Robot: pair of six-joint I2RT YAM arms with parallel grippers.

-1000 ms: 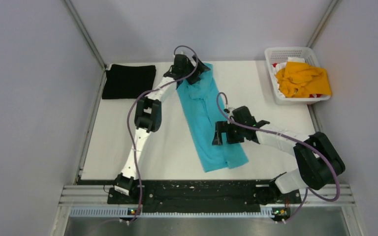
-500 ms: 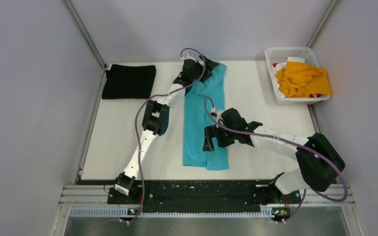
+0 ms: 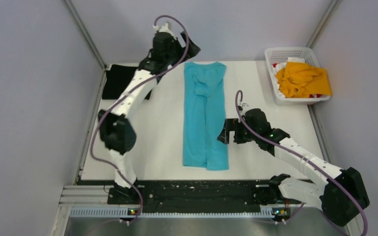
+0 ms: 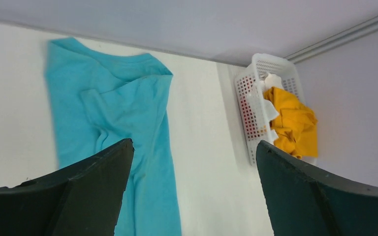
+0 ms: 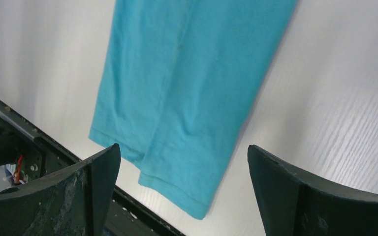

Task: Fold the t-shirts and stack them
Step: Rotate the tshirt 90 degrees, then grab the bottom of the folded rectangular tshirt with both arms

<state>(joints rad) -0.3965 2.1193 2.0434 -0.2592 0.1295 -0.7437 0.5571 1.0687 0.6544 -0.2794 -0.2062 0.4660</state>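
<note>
- Top external view: the turquoise shirt lies in the middle of the table as a long narrow strip, collar at the far end and hem toward the arms. Its sides look already folded in.
- The black shirt lies flat at the far left corner, partly behind the left arm. The yellow shirt is heaped in the basket at the far right.
- The left gripper hangs raised by the far edge, apart from the collar. The right gripper sits just beside the strip's right edge.
- Left wrist view: the fingers are spread wide with nothing between them, and the collar end lies below, off to the left.
- Right wrist view: these fingers are also spread and empty, with the hem end lying on the table beneath them.
- By my reckoning the lengthwise fold is done and the crosswise fold comes next. That calls for pinching one end of the strip and carrying it over to meet the other, before stacking it with the black shirt.
</note>
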